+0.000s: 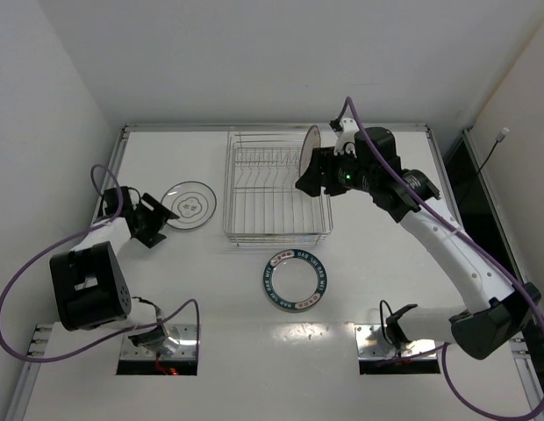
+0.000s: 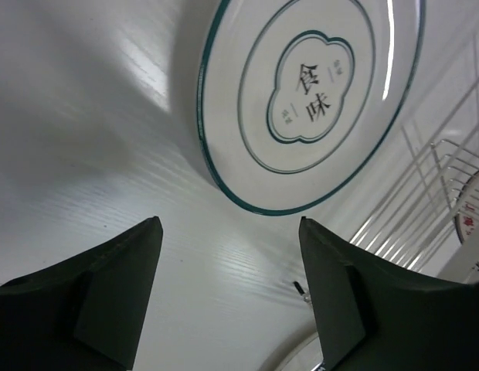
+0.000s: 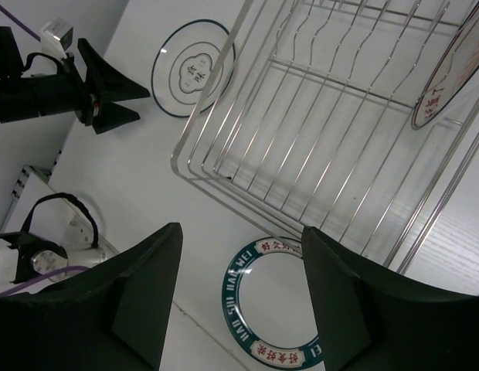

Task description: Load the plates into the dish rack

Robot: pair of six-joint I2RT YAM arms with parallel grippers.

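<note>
While the left gripper (image 2: 228,224) hangs low over the table (image 1: 167,289) with its jaws spread wide and nothing between them, the white plate with thin dark rings (image 2: 309,93) lies flat just ahead of its fingertips, near them but not touching. Beyond that plate and off to this gripper's right stand the wires of the dish rack (image 1: 254,237). Further right, the teal-rimmed plate with lettering (image 1: 296,281) lies flat on the table in front of the rack, below and in front of the right gripper (image 3: 239,229). That gripper hovers above the rack's right part, jaws parted and empty. The plate with the orange-red pattern (image 3: 456,69) stands on edge in the rack ahead of it and to its right, so one plate looks loaded and two are left. The ringed plate is probably glazed ceramic: stiff, fairly heavy for a two-finger pinch, slick and liable to chip if dropped. Lying flat, it offers only its rim. The edge nearest the left fingers seems the place to take it, one finger slipped under the lip and the other pressing on top. A shallow bite on so smooth a rim could let the plate swing or slide out when tipped upright.
</note>
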